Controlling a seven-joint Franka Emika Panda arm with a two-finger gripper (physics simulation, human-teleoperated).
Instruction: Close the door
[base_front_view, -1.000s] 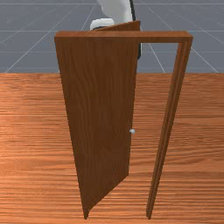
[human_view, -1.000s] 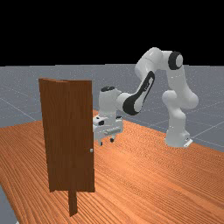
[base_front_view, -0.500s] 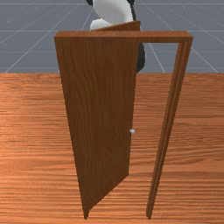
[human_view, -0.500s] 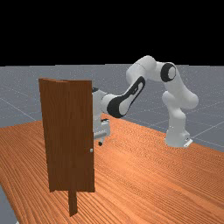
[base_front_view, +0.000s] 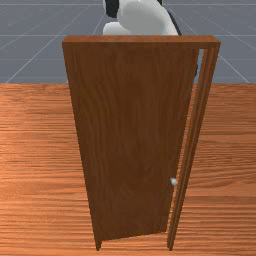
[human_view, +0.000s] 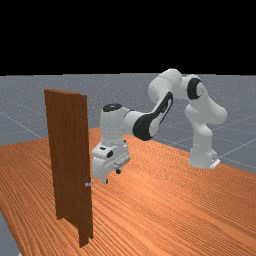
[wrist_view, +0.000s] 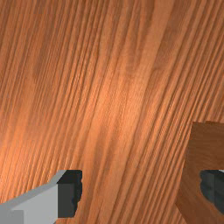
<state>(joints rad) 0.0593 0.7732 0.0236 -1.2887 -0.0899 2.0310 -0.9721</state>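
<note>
The desk (human_view: 175, 215) was of orange-brown wood, its streaked grain running from nine to three o'clock in the front view. A pale sheen of light (human_view: 142, 177) lay on it near the far view's centre. The floor (human_view: 30, 110) was grey, crossed by thin pale lines (base_front_view: 30, 35). At the far view's twelve o'clock, a black backdrop (human_view: 125, 35) met it at a level horizon.

Slim gap between door (base_front_view: 132, 140) and frame (base_front_view: 195, 125)
</note>
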